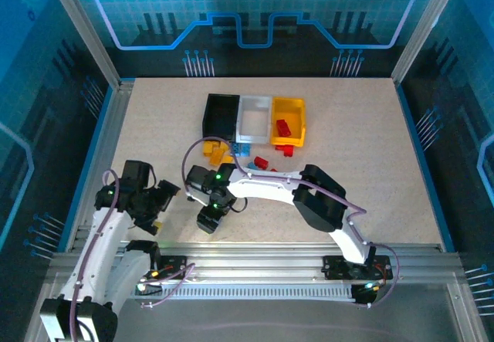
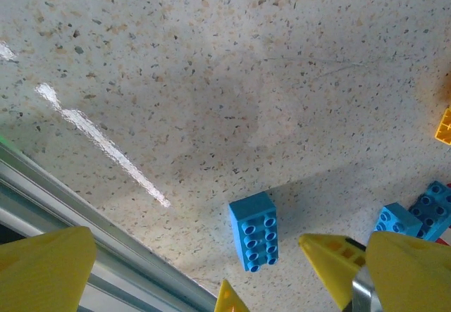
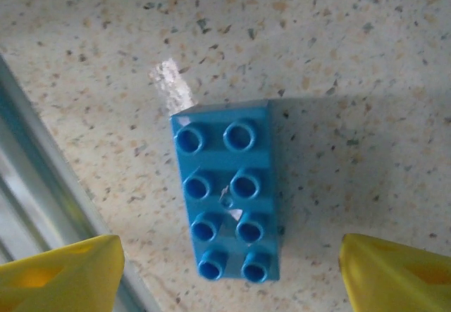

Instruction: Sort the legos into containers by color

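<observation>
Blue lego (image 3: 229, 199): glossy two-by-four studded brick, flat on speckled bench (image 3: 352, 44).
Right hand (image 1: 210, 220): above that brick, yellow fingers (image 3: 60, 273) spread either side, gripping nothing.
Left hand (image 1: 160, 203): left of brick, spread wide, empty.

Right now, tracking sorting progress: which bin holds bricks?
The yellow bin: red bricks lie inside, while the black bin and white bin look empty.

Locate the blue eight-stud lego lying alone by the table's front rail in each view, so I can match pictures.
Top external: cannot make it out; the right end effector hangs over its likely spot.
Left wrist: blue lego low centre, studs up.
Right wrist: the lego sits mid-frame between the yellow fingertips.
Shared landmark: the aluminium front rail, left of the lego in both wrist views.
</observation>
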Robot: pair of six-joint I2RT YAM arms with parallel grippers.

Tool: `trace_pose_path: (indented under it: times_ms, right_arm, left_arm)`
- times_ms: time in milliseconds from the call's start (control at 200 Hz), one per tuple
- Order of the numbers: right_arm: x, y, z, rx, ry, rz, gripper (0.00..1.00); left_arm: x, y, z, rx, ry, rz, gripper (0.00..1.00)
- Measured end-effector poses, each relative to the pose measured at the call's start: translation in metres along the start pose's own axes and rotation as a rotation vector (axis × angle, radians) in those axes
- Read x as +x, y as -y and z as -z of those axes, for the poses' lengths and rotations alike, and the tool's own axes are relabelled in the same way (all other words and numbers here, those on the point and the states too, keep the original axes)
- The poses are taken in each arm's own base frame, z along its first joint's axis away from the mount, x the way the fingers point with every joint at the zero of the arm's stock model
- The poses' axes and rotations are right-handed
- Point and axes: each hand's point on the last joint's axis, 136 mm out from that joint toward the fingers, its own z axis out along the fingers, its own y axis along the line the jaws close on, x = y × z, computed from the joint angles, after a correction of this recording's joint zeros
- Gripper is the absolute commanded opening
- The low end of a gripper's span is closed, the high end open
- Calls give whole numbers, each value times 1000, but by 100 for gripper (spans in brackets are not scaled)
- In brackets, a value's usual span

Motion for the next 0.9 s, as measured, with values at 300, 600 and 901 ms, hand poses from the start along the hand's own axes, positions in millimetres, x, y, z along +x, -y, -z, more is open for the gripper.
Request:
trace_pose_path:
  times_ms: [300, 600, 901]
  right_arm:
    - [3, 17, -17, 90, -41, 21, 73]
    - [2, 28, -17, 180, -32, 22, 41]
    - [14, 45, -9, 163, -5, -68, 35]
  left_arm:
    - [3, -7, -2, 7, 1, 16, 99]
    - [8, -13, -9, 6, -27, 60, 99]
    - [5, -11, -16, -23, -39, 62, 99]
